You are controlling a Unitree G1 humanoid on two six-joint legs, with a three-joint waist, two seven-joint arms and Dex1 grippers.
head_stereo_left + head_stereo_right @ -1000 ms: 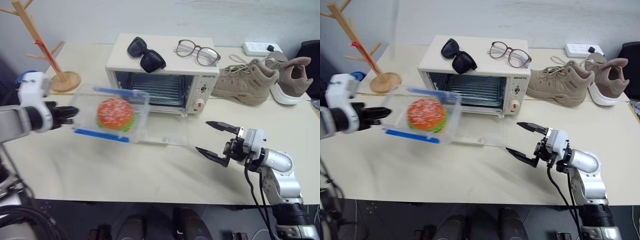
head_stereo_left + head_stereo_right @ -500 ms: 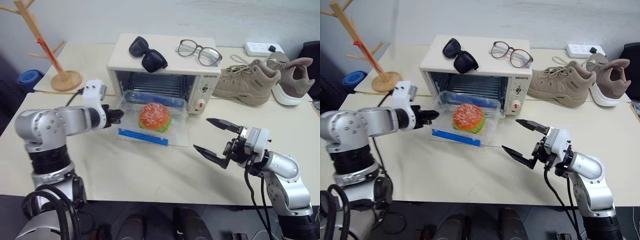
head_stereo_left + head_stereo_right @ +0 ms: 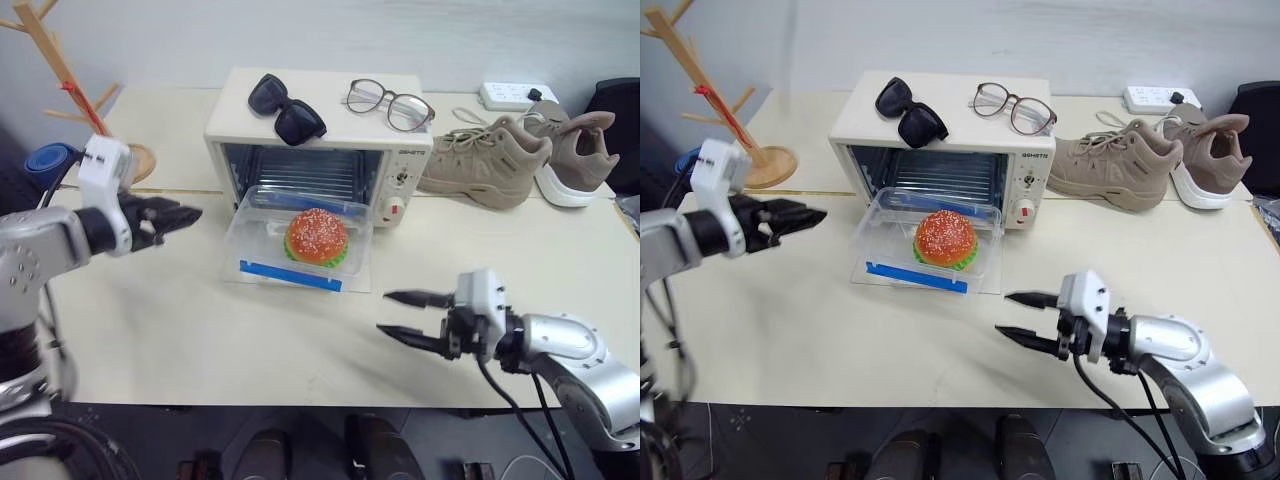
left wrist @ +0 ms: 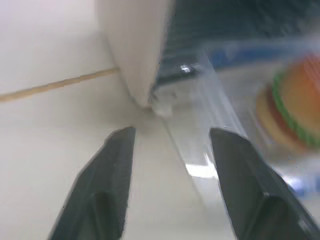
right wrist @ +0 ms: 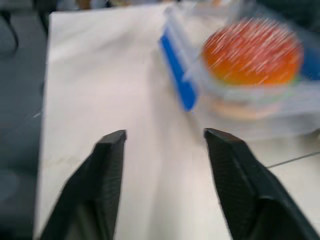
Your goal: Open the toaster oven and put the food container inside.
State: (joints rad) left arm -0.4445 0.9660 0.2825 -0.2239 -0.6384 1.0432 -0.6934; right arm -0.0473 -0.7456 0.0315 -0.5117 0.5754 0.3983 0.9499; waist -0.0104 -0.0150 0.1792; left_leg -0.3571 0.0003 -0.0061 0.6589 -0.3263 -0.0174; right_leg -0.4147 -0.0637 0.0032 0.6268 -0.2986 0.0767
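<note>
The cream toaster oven [image 3: 395, 158] stands at the back of the table with its glass door folded down flat. On that door lies the clear food container [image 3: 252, 235] with blue strips and a toy hamburger [image 3: 316, 236] inside, its far end at the oven's mouth. My left gripper [image 3: 188, 214] hovers open and empty to the left of the container, apart from it; the left wrist view shows its fingers [image 4: 117, 165] spread before the oven's corner [image 4: 132, 45]. My right gripper [image 3: 383, 313] is open and empty, low over the table in front and to the right of the container [image 5: 280, 107].
Black sunglasses [image 3: 287, 108] and clear eyeglasses [image 3: 390, 104] lie on the oven's top. A pair of tan shoes [image 3: 500, 160] sits right of the oven, a power strip [image 3: 512, 96] behind them. A wooden rack [image 3: 60, 70] stands at the far left.
My left gripper has let go of the container, which now rests on the oven door, and has pulled back to the left. My right gripper's fingers have narrowed and it has drawn back lower.
</note>
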